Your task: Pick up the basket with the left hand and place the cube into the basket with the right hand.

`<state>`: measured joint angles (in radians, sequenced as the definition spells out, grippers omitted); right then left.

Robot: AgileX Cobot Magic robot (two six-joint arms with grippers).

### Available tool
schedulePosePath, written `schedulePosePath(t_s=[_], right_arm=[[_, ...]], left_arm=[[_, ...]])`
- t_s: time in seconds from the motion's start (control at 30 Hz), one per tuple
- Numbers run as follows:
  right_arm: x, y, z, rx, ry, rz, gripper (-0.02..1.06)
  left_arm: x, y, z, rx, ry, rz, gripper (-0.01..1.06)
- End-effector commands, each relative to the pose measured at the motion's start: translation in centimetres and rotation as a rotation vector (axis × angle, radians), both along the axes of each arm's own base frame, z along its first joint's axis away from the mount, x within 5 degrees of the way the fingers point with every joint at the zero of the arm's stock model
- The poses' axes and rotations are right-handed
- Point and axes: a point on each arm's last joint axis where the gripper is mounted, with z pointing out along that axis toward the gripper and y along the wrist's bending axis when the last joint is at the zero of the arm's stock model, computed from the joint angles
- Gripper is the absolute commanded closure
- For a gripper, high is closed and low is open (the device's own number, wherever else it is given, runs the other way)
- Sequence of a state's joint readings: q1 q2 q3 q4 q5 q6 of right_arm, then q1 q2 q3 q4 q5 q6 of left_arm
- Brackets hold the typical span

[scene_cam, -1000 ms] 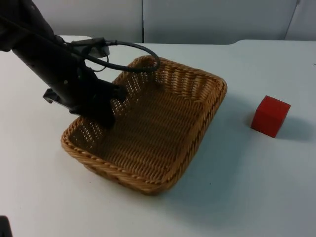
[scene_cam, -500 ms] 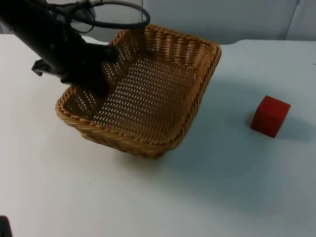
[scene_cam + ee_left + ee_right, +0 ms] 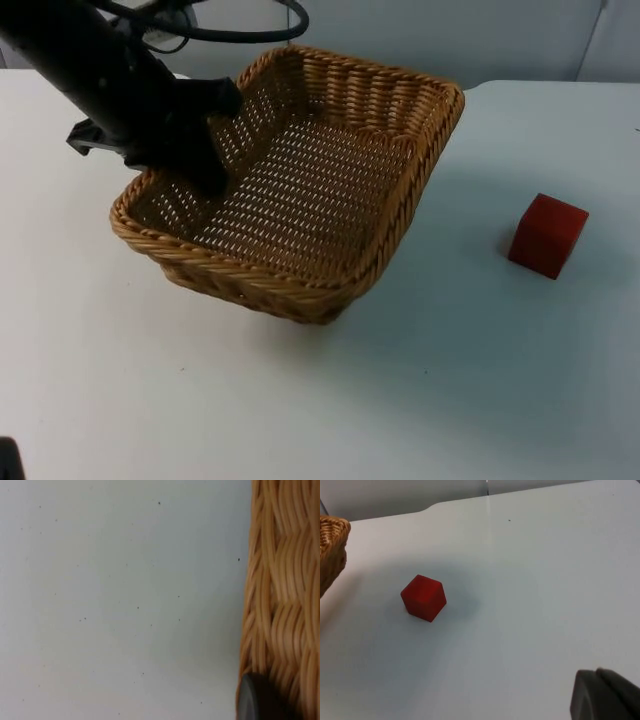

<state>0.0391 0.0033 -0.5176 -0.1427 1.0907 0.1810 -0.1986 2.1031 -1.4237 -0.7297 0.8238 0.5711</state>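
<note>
A woven tan basket (image 3: 256,289) hangs tilted above the white table at the left of the top view, throwing a shadow to its right. My left gripper (image 3: 203,168) is shut on its left wall, one finger inside. The left wrist view has that wicker wall (image 3: 280,580) close up beside a black fingertip (image 3: 256,701). A red cube (image 3: 547,235) rests on the table to the basket's right, well apart from it. My right gripper (image 3: 605,699) waits far back from the cube (image 3: 423,598), with the basket's corner (image 3: 331,550) at the left edge of its view.
The white table top (image 3: 420,400) runs to a grey partition wall (image 3: 500,35) at the back. Open table lies between basket and cube and along the front edge.
The left gripper has lifted the basket off the table and carried it toward the back, then a little to the right. The cube has not moved.
</note>
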Motion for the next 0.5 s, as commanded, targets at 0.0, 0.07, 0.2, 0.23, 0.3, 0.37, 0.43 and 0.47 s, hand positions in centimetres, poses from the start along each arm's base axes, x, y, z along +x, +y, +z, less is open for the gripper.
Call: schedulePosePath(t_s=[0.0,0.07,0.2,0.23,0.3,0.37,0.43,0.47], right_arm=[[0.06,-0.01,-0.13,0.001,-0.003,0.004,1.05],[0.06,-0.01,-0.13,0.001,-0.003,0.004,1.05],[0.06,-0.01,-0.13,0.001,-0.003,0.004,1.05],[0.06,-0.01,-0.13,0.001,-0.003,0.004,1.05],[0.06,-0.01,-0.13,0.001,-0.003,0.004,1.05],[0.06,-0.01,-0.13,0.001,-0.003,0.004,1.05],[0.06,-0.01,-0.13,0.001,-0.003,0.004,1.05],[0.06,-0.01,-0.13,0.001,-0.003,0.004,1.05]], left_arm=[[0.04,-0.34,1.01,-0.034,-0.008,0.011,1.05],[0.04,-0.34,1.01,-0.034,-0.008,0.011,1.05],[0.06,-0.34,1.01,-0.033,-0.01,0.012,1.05],[0.06,-0.34,1.01,-0.033,-0.01,0.012,1.05],[0.06,-0.34,1.01,-0.033,-0.01,0.012,1.05],[0.06,-0.34,1.01,-0.033,-0.01,0.012,1.05],[0.06,-0.34,1.01,-0.033,-0.01,0.012,1.05],[0.06,-0.34,1.01,-0.033,-0.01,0.012,1.05]])
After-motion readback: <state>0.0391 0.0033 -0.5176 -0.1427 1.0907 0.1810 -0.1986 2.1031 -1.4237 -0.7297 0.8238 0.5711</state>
